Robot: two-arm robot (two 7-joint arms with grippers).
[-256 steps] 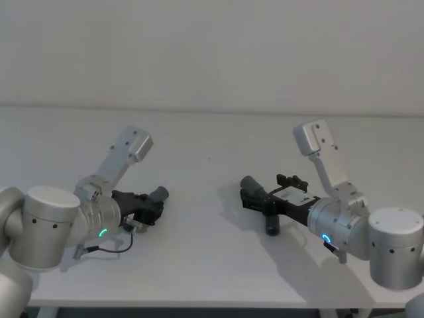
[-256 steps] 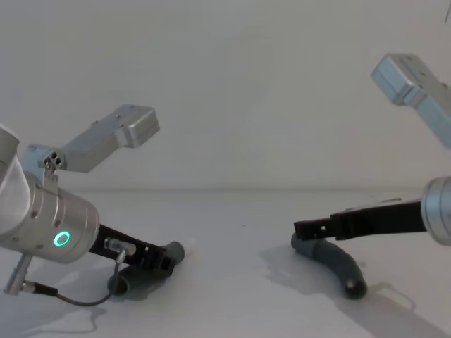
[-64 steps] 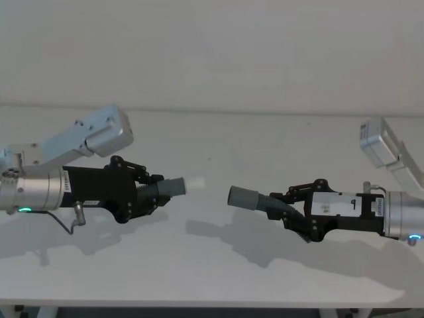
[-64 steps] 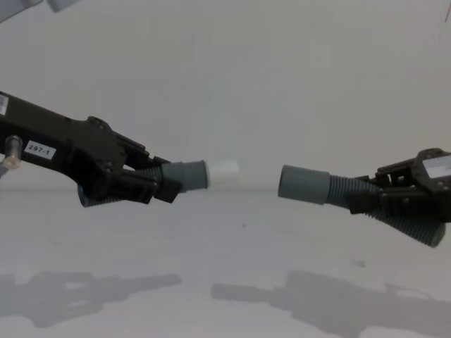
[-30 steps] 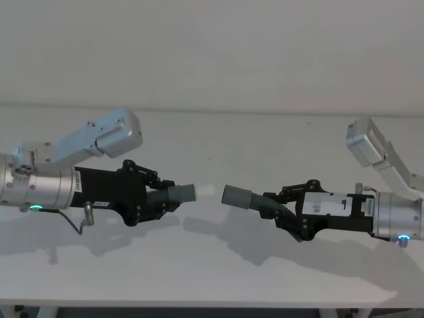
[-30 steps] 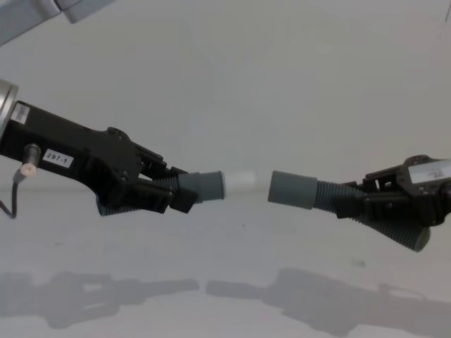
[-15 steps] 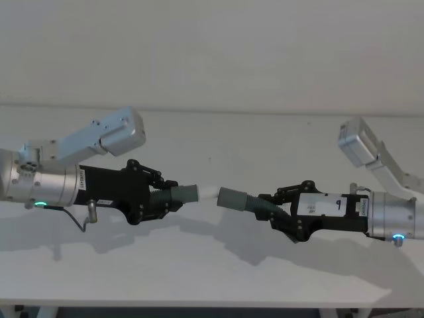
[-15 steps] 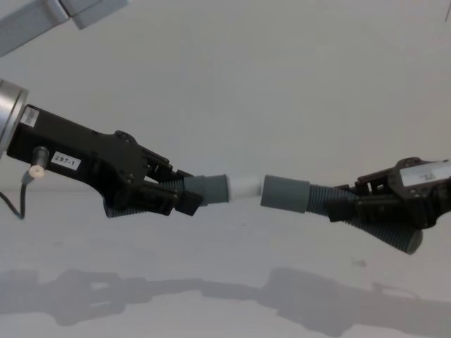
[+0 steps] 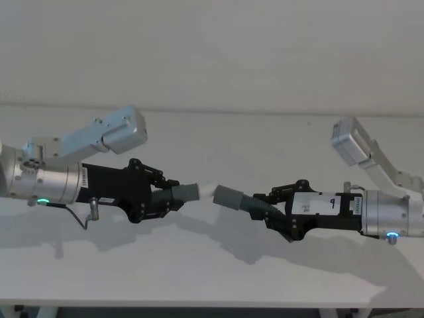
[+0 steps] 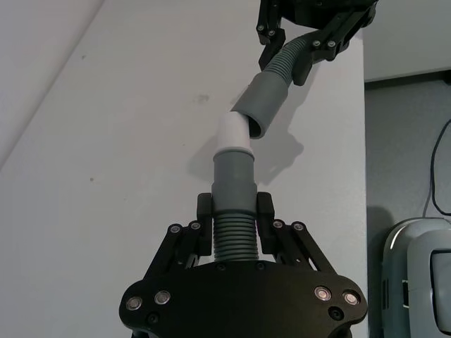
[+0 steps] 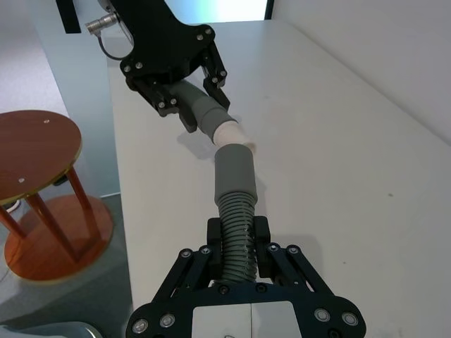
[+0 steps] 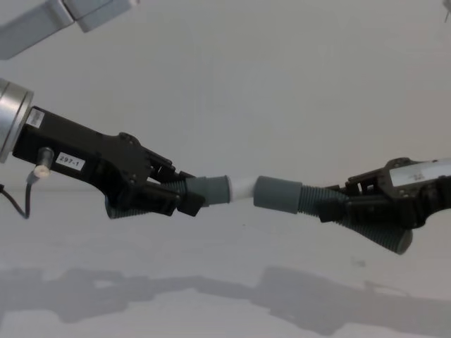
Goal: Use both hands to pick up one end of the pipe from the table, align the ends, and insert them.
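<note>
In the head view, your left gripper (image 9: 158,199) had its jaws pinched on the ribbed body of the left pipe piece (image 9: 177,195), and the right gripper (image 9: 275,211) pinched the right pipe piece (image 9: 240,201). Both pieces were lifted clear of the desk (image 9: 212,278), so the pickup was done.

In the left wrist view, the white tip (image 10: 233,132) ahead of your jaws just touched the mouth of the grey cuff (image 10: 261,107), which sat tilted, not in line.

In the right wrist view, the tip met the cuff's rim slightly off-centre.

In the chest view, the tip looked barely entered. You still had to square the ends and push them home.
</note>
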